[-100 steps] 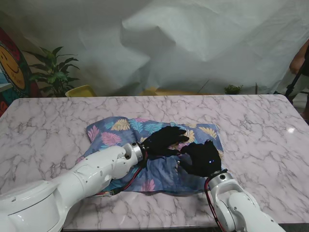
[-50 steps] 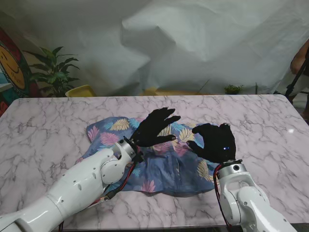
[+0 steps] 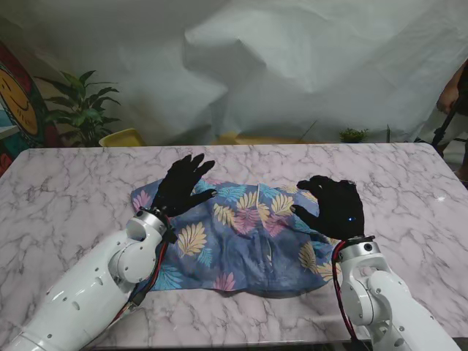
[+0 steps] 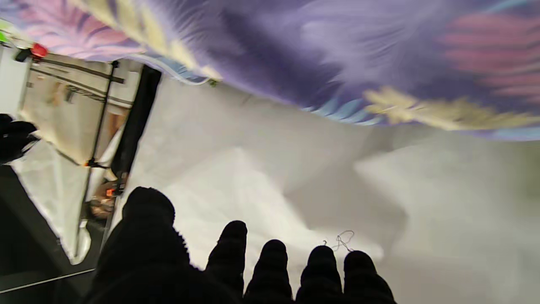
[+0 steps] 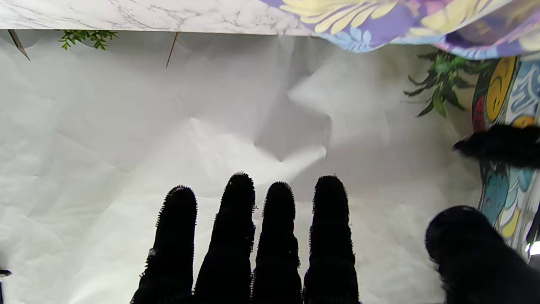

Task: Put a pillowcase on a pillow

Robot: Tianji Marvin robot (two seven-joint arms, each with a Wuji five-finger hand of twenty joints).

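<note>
Fingers (image 3: 196, 162) of the left hand (image 3: 183, 186) and right hand (image 3: 335, 206) are spreading open, gripping nothing, hovering over the floral pillowcase (image 3: 234, 234) lying flat on the marble bench (image 3: 66, 190); a plant (image 3: 80, 110) is standing beyond.

No words, brand names or numbers can be read in any of the views. The only sign-like mark is a yellow smiley face painted on the colourful board (image 3: 16, 102) left of the bench.
</note>
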